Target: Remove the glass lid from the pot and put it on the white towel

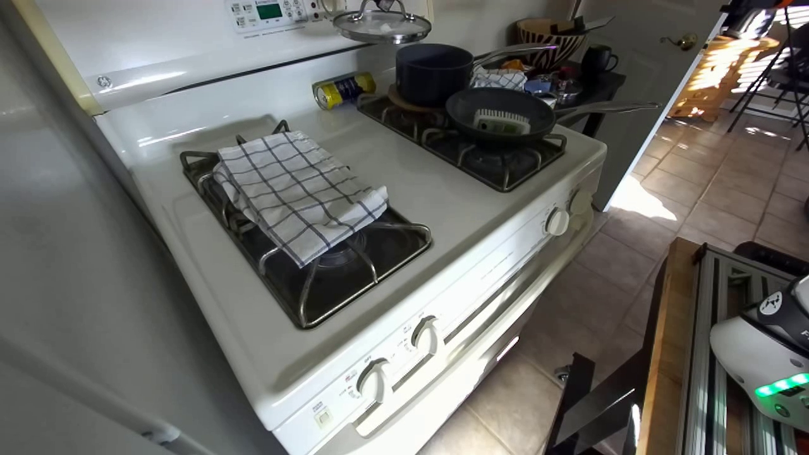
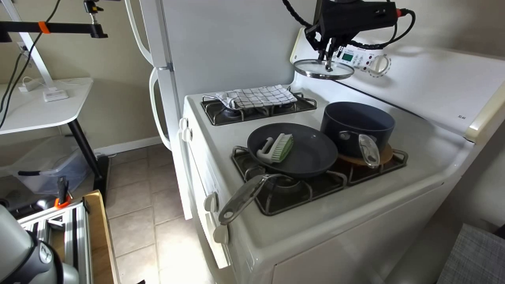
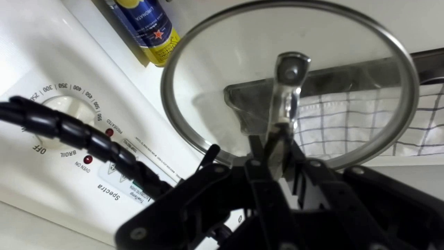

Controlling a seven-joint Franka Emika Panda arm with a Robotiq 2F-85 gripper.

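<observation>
The glass lid (image 1: pixel 382 28) hangs level in the air, off the pot, near the stove's back panel; it also shows in an exterior view (image 2: pixel 309 70) and the wrist view (image 3: pixel 225 45). My gripper (image 2: pixel 326 54) is shut on the lid's metal loop handle; in the wrist view the fingers (image 3: pixel 277 142) pinch its near end. The dark pot (image 1: pixel 426 76) stands uncovered on a back burner, and also shows here (image 2: pixel 341 128). The white checked towel (image 1: pixel 300 189) lies folded on the burner grate across the stove (image 2: pixel 258 96). In the wrist view the towel (image 3: pixel 428 119) shows partly through the glass.
A frying pan (image 2: pixel 311 154) holding a brush (image 2: pixel 281 149) sits in front of the pot, its handle sticking out. A yellow and blue can (image 1: pixel 346 90) lies by the back panel (image 1: pixel 164 38), below the lid. A refrigerator (image 2: pixel 236 43) stands beyond the towel's side.
</observation>
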